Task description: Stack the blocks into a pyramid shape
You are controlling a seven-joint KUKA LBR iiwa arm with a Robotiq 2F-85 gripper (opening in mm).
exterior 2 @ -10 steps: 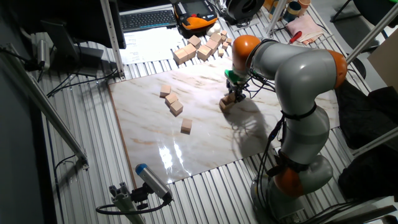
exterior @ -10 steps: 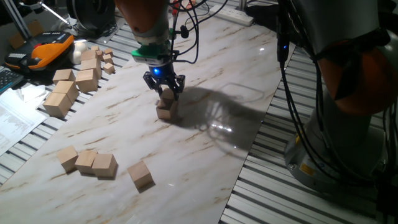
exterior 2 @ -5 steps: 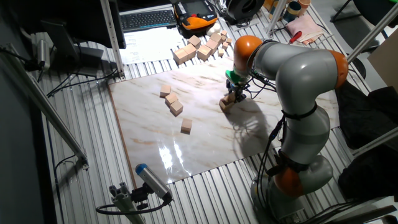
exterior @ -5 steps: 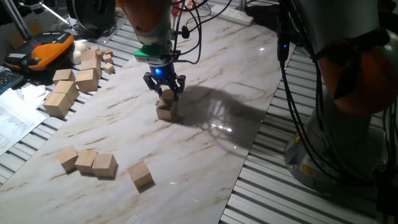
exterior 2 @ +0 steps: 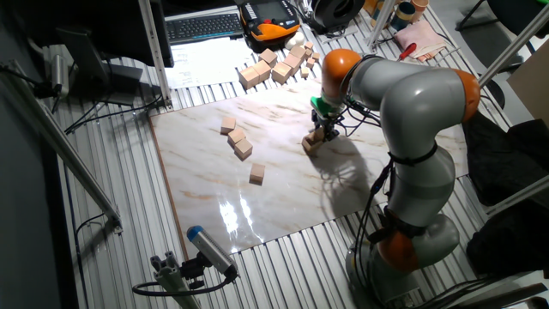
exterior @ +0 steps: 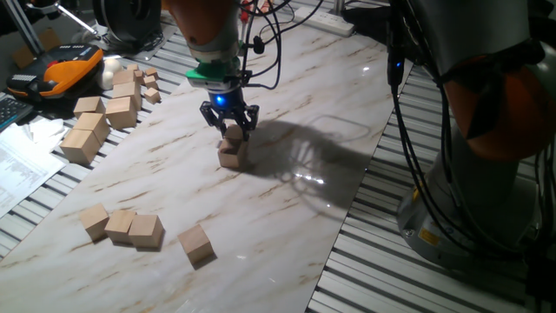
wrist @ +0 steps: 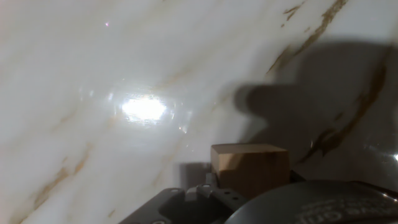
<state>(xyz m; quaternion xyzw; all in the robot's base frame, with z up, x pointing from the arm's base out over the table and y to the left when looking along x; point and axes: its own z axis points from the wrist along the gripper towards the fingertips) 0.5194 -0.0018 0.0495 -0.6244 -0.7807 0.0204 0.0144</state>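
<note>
- Wooden cube [exterior: 233, 132] pinched between the fingers of the gripper [exterior: 230, 127], set down beside a second cube [exterior: 232, 155] mid-slab, apparently to start the stack
- Three more cubes [exterior: 122, 225] in a row near the slab's [exterior: 330, 96] edge, a fourth [exterior: 197, 243] just beside, likely awaiting pickup
- Cubes of various sizes grouped off the slab, apart

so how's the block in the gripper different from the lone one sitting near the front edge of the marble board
The held block is down on the board, next to another block, with the gripper around it; the lone block lies flat on the marble board, touching nothing. The held one stands mid-board, the lone one near the row of three. Both are plain tan wooden cubes, alike in size.
</note>
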